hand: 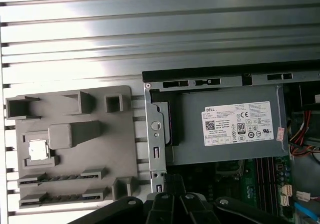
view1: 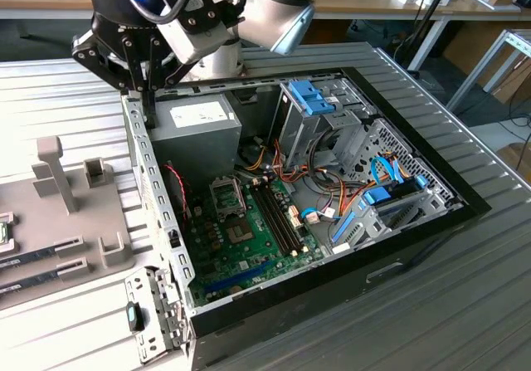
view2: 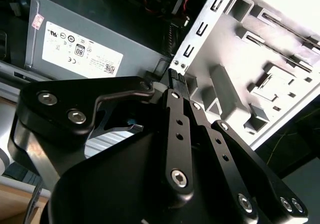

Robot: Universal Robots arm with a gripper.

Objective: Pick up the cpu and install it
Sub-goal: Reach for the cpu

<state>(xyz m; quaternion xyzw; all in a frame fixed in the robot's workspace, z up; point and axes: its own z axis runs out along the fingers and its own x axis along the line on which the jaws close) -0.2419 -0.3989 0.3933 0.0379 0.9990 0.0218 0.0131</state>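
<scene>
Ribbed tbl (hand: 150, 23), cpu (hand: 38, 150) on grey jig (hand: 120, 149), gripper (view2: 176, 79) shut

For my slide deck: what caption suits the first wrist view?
The cpu sits in the grey tray beside the open computer case.

This is a robotics lab or electronics workshop. A ribbed grey metal table (view1: 465, 305) carries an opened black desktop computer case (view1: 315, 284) with its green motherboard (view1: 241, 242) bared. At nine o'clock lies a grey moulded parts fixture (view1: 91, 213). A silver-and-black robot arm (view1: 278, 10) hangs at twelve o'clock, and behind it stand cluttered wooden-topped benches (view1: 50, 6).
</scene>
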